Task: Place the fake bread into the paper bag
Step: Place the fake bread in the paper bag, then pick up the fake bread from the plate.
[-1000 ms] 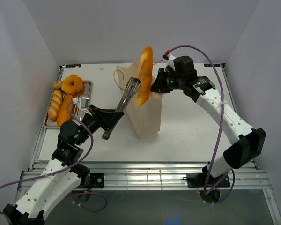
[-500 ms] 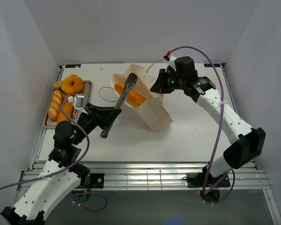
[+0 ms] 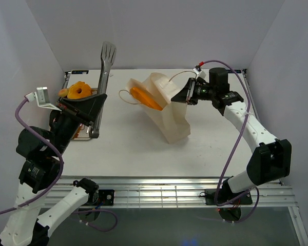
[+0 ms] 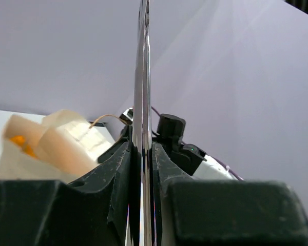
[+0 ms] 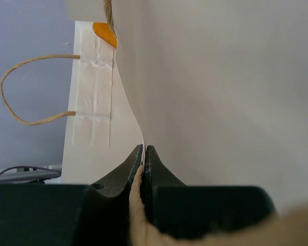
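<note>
The paper bag (image 3: 169,115) leans over at the table's centre with its mouth facing left. One long fake bread loaf (image 3: 146,98) lies inside the mouth, and an orange tip of that loaf (image 5: 105,33) shows in the right wrist view. My right gripper (image 3: 188,95) is shut on the bag's upper edge (image 5: 143,138). My left gripper (image 3: 95,102) is raised at the left, shut on the metal tongs (image 3: 107,56), which point upward with nothing in them. A doughnut (image 3: 79,90) and a small roll (image 3: 63,93) lie at the far left.
A cord handle (image 3: 124,96) loops out of the bag's mouth toward the left. My left arm hides most of the area beside the doughnut. White walls close in the table at the back and both sides.
The loaf that stood upright over the bag has dropped inside. My left arm swung back left and up with the tongs. The bag tipped over as the loaf dropped in.
</note>
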Tool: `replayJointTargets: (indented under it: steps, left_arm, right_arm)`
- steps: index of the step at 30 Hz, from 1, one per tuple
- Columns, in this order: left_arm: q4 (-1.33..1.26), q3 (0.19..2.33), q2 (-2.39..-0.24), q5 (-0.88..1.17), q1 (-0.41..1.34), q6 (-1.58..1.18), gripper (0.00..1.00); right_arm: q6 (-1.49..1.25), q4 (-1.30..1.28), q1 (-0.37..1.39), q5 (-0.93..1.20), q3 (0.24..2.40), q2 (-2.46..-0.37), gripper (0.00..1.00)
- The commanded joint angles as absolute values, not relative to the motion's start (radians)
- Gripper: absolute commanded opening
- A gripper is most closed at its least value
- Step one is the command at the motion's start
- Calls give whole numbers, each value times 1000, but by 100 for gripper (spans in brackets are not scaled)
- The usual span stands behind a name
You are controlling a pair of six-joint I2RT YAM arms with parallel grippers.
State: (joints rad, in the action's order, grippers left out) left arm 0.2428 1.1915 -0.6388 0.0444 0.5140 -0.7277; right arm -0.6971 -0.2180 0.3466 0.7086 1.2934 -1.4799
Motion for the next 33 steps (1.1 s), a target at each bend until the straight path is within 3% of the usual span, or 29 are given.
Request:
replayJointTargets:
  steps: [1, 6, 11, 27, 33]
  left_arm:
    - [409, 1256, -661, -74, 515, -690, 29]
    - [474, 1249, -669, -121, 515, -678, 29]
    - [531, 1111, -635, -228, 515, -690, 33]
    - [683, 1075, -753, -439, 515, -658, 34]
    - [713, 1051, -853, -413, 476, -715, 37]
  right_arm:
    - [-793, -81, 311, 839, 1302, -1439, 8]
    - [-588, -317, 310, 737, 1425, -1468, 8]
    - [-431, -507, 311, 552, 1492, -1482, 8]
    - [-348, -517, 295, 506, 1457, -1468, 8]
    - [-344, -508, 295, 537, 1445, -1460, 8]
